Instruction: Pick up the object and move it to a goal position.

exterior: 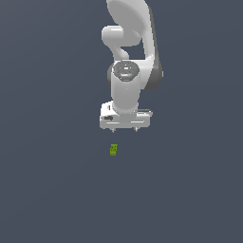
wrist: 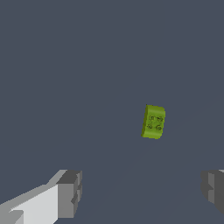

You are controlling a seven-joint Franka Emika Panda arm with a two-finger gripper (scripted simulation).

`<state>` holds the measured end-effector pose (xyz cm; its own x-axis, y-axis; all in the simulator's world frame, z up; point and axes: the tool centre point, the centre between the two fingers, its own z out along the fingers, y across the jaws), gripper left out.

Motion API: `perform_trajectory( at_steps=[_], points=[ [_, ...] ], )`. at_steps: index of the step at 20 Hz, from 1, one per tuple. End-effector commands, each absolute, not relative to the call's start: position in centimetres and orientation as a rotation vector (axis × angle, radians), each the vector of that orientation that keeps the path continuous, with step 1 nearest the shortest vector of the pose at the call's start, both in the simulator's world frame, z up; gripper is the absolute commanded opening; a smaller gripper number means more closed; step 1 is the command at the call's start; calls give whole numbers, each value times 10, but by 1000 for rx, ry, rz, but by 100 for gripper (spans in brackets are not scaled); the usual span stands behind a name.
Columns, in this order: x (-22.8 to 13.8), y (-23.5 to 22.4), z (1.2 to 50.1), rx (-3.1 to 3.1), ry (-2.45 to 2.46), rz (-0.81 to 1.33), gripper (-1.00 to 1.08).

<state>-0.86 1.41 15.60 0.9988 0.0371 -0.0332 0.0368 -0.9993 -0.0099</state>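
presently: one arm, one small block, plain ground

exterior view. item one: arm (exterior: 127, 71), glossy white shell of rounded, tubular links, with a darker grey band along one side and a round grey cap on the wrist joint. it points straight down. item two: gripper (exterior: 125, 129), a wide, flat, box-like white body with two very short finger stubs showing beneath it, one toward the exterior view's left and one toward the right, set well apart; nothing lies between them. item three: object (exterior: 113, 150), a tiny yellow-green blocky piece, matte, with darker marks on its face. it sits below the gripper in the picture, a little toward the exterior view's left, clear of the fingers and untouched. item four: ground (exterior: 47, 190), a flat, featureless slate-grey surface without seam or texture.

wrist view. object (wrist: 153, 122) again, now seen as a short rectangular brick with softly rounded corners, slightly tilted, its face bearing four darker round marks in a two-by-two pattern. it rests alone on the grey ground (wrist: 65, 65), ahead of the fingers and apart from both. fingers (wrist: 70, 192): squared grey pads, faceted and dull, one backed by a white bracket; the second pad shows only partly at the frame edge. wide gap between them, holding nothing.
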Motion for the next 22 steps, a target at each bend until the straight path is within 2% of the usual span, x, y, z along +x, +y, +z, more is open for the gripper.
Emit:
perform_trajectory(
  at_steps=[1, 12, 22],
  points=[
    [-9, 14, 156, -3131, -58, 52, 100],
    [6, 18, 184, -3135, -39, -8, 100],
    [11, 4, 154, -3134, 11, -4, 100]
  ],
)
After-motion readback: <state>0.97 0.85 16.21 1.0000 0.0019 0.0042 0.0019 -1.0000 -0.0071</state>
